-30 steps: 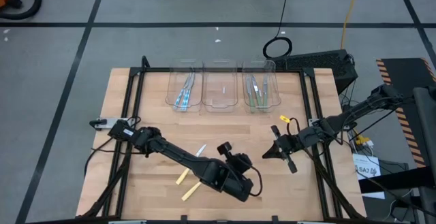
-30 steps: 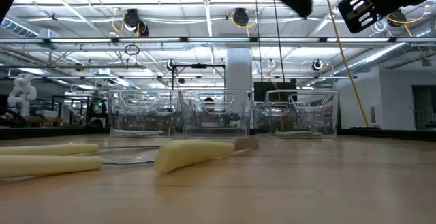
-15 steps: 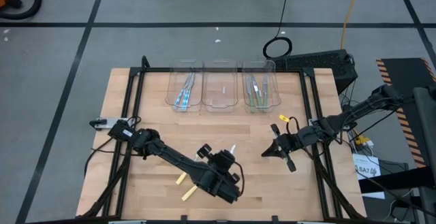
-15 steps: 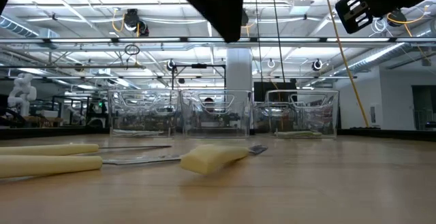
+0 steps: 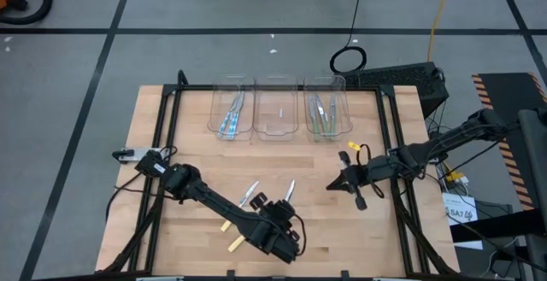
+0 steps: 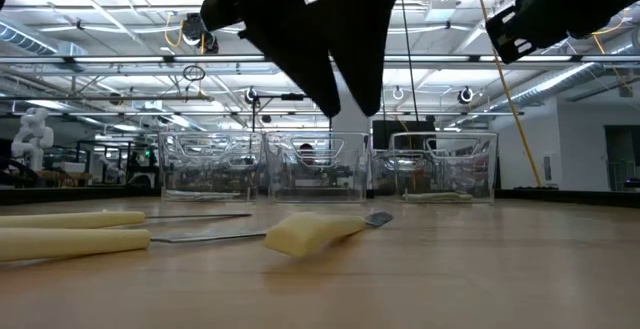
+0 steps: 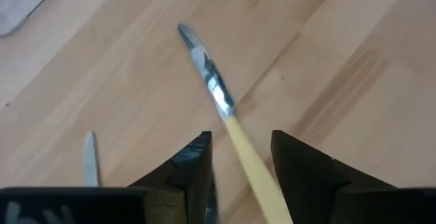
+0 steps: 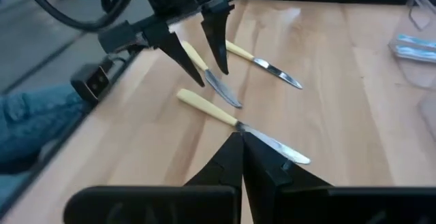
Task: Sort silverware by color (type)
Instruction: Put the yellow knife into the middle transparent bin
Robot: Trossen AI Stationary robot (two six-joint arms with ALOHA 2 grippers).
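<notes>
Three yellow-handled knives lie flat on the wooden table (image 5: 367,247). One knife (image 7: 216,94) lies between the fingers of my open left gripper (image 7: 240,163), which hovers above it without touching it (image 8: 210,74). A second blade (image 7: 89,163) lies beside it. The third knife (image 8: 231,120) lies farther left. My right gripper (image 8: 240,142) is shut on nothing and hangs over the table's right part (image 5: 335,184). In the high view my left gripper (image 5: 275,211) is near the front edge, at the middle.
Three clear bins stand along the far edge. The left bin (image 5: 232,110) holds blue-handled pieces, the middle bin (image 5: 275,110) shows none, and the right bin (image 5: 326,114) holds green-handled ones. A black frame (image 5: 167,127) borders the table.
My left gripper has come down toward the table's near left, rolled at the wrist, and opened over a yellow-handled knife. Early in that second, the knife nearest the low camera turned a little on the table.
</notes>
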